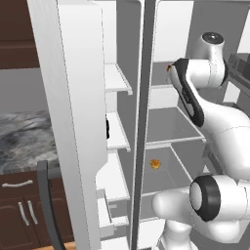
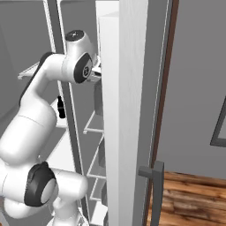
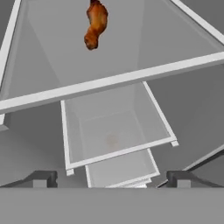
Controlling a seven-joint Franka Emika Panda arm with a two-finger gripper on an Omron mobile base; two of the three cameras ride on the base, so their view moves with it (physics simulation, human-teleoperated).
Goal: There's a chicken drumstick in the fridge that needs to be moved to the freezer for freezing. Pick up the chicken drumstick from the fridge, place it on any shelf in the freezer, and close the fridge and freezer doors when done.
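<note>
Where it lies, glossy brown-orange chicken drumstick (image 3: 95, 24), lumpy.

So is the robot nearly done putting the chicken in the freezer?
Not yet. Done: the freezer door and fridge door stand open. In hand: the open gripper is inside the fridge, facing the chicken drumstick, which lies on a shelf, ungrasped. Left: grab it, put it in the freezer, close both doors.
</note>
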